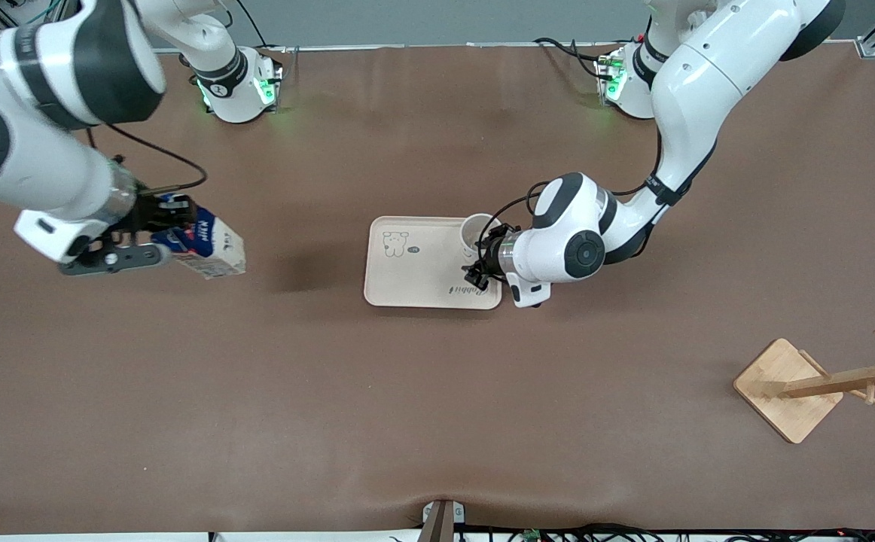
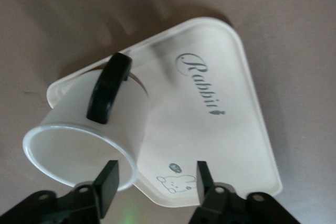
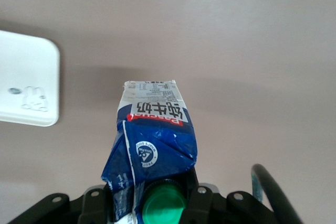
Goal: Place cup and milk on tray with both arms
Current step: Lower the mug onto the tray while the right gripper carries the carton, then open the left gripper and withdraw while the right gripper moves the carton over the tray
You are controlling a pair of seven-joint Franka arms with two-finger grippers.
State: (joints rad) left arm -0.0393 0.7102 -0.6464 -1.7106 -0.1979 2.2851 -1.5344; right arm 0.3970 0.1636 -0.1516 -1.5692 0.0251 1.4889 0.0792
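The white cup (image 1: 477,229) stands upright on the cream tray (image 1: 422,275), at its corner toward the left arm's end. In the left wrist view the cup (image 2: 79,140) shows its black handle, and the tray (image 2: 210,129) shows its bear drawing and lettering. My left gripper (image 1: 477,268) (image 2: 156,184) is open just above the cup's rim and holds nothing. My right gripper (image 1: 170,239) (image 3: 160,198) is shut on the top of the blue and white milk carton (image 1: 208,245) (image 3: 155,129). It holds the carton tilted in the air over bare table toward the right arm's end.
A wooden rack with a square base (image 1: 788,388) stands upright near the left arm's end, nearer the front camera. A corner of the tray (image 3: 26,82) shows in the right wrist view. Brown table lies between the milk and the tray.
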